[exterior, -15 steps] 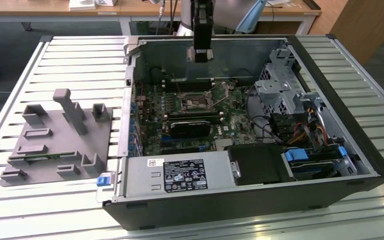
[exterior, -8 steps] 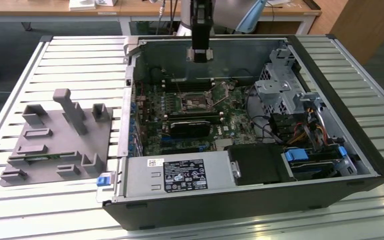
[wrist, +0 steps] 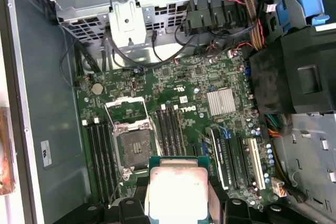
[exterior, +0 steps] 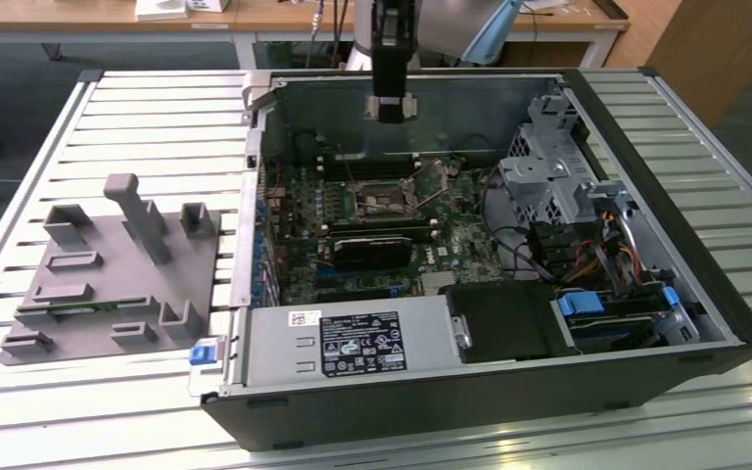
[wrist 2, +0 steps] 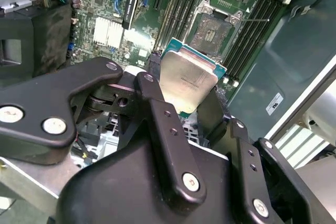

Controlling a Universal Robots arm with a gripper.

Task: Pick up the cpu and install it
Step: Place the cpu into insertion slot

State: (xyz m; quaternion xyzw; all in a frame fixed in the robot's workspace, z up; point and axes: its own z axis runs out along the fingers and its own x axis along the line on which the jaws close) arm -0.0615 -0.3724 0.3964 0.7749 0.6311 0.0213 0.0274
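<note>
I hold the cpu (wrist 2: 186, 74) above the open socket (wrist 2: 214, 27).
My gripper (wrist 2: 186, 100) is clamped on the cpu's edges; the socket lies below, slightly beyond the fingertips.

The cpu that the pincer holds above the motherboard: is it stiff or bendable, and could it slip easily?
Probably stiff: the cpu looks flat and unbent with the pincer clamped on its edges. It is likely light, since it is thin and small against the motherboard. Its smooth metal top and narrow edges may let it slip or tilt.
</note>
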